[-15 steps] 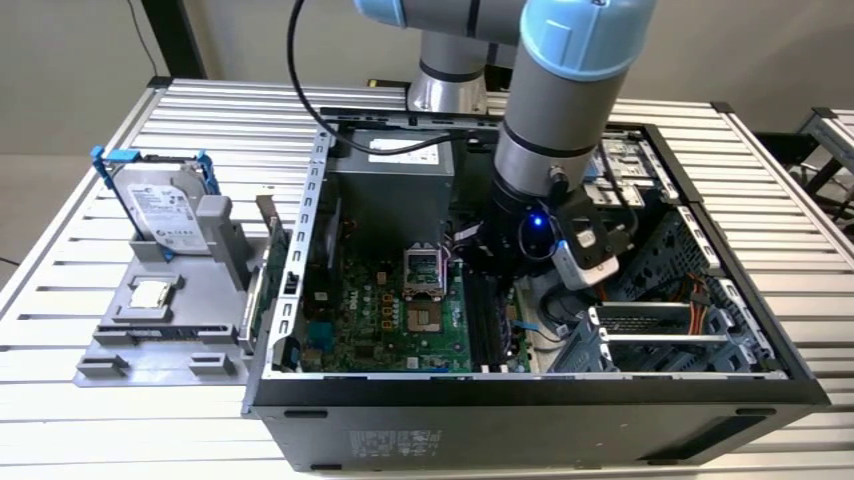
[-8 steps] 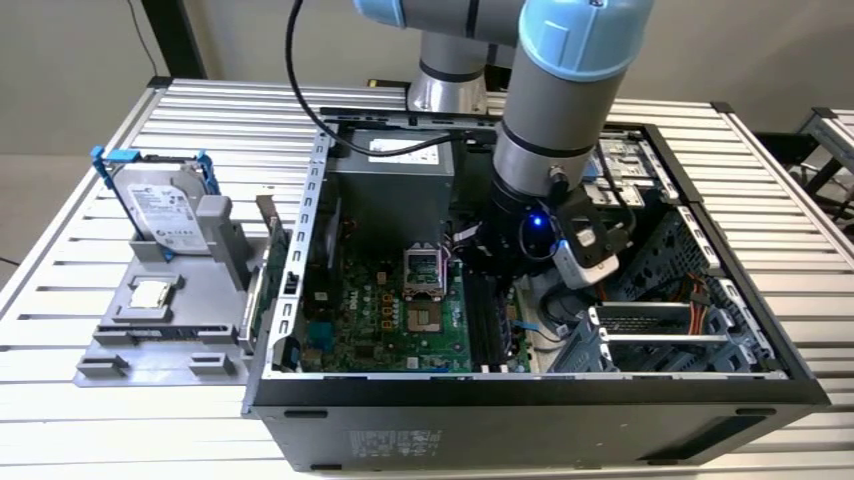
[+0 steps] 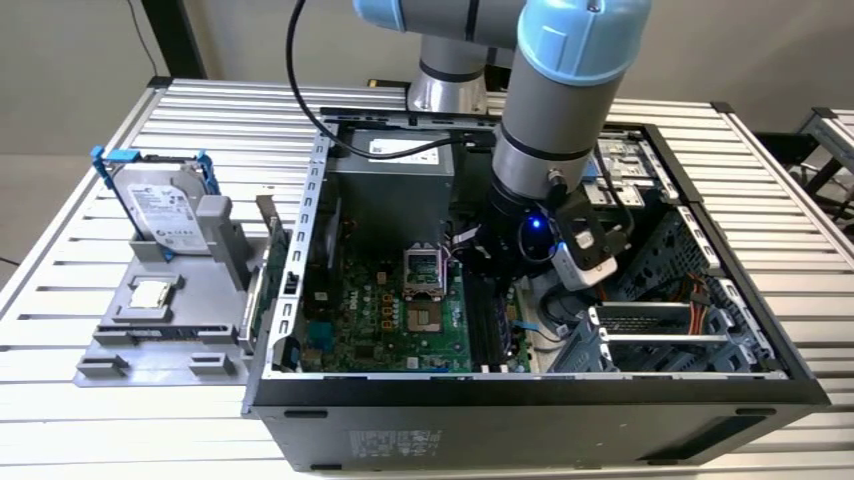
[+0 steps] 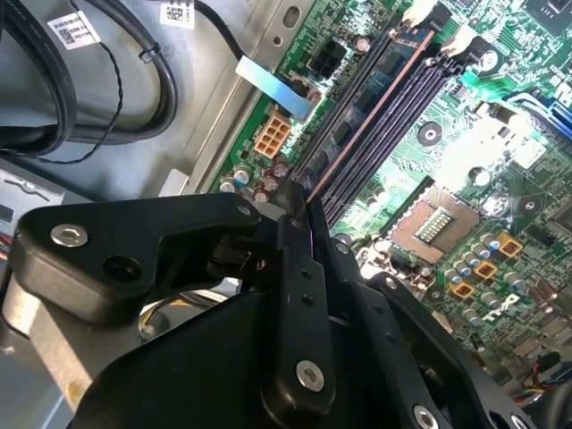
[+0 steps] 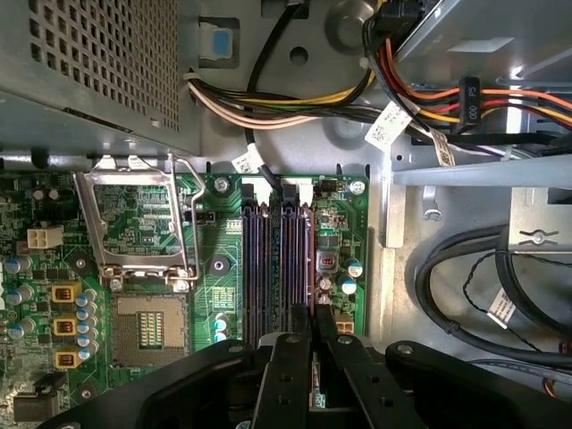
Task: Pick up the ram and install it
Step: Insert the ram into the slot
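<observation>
Bench: a slatted metal top. It carries a grey holder at the left of the exterior view and the open computer case in the middle.
Grey holder: it holds the hard drive, standing upright at its back. The small processor chip lies flat in a pocket just below the drive.
Computer case: it lies open side up. You look down onto the green motherboard on its floor, with cables and drive bays to the right.
Processor socket: empty, at lower left of the first wrist view, with its frame raised.
Memory slots: a parallel dark row at the middle of the first wrist view.
End effector: at lower centre of the first wrist view, over the near end of the slots. Its fingers are drawn together on a thin board.
Ram: clamped edge-on in that grip. In the second wrist view it runs from the fingers toward the upper right, along the slots.
Done: the pick-up, by your views, and the carry into the case.
Left: the seating. You cannot tell whether the ram's edge is in a slot or just above it.
</observation>
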`<state>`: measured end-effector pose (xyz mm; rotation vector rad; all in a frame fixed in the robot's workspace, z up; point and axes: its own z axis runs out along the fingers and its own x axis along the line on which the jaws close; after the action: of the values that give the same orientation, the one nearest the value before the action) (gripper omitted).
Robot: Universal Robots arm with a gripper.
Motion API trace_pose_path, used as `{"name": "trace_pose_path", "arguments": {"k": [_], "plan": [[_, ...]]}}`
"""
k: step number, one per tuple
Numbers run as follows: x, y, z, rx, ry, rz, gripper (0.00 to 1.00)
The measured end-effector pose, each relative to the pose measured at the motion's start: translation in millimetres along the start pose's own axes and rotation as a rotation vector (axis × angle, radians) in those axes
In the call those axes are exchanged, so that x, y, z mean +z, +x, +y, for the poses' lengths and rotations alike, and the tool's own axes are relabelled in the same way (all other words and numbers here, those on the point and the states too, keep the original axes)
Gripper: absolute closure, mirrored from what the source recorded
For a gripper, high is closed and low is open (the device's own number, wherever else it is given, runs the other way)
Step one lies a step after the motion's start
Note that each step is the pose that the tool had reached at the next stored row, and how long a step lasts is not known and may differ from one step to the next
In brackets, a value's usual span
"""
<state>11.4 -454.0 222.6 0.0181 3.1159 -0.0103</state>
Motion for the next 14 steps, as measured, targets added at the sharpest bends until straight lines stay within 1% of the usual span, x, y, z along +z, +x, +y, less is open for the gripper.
{"name": "trace_pose_path", "arguments": {"k": [7, 14], "plan": [[0.1, 0.6, 0.0, -0.003, -0.0001, 0.0, 1.0], [2.2, 1.1, -0.1, -0.003, 0.0003, 0.0015, 1.0]]}}
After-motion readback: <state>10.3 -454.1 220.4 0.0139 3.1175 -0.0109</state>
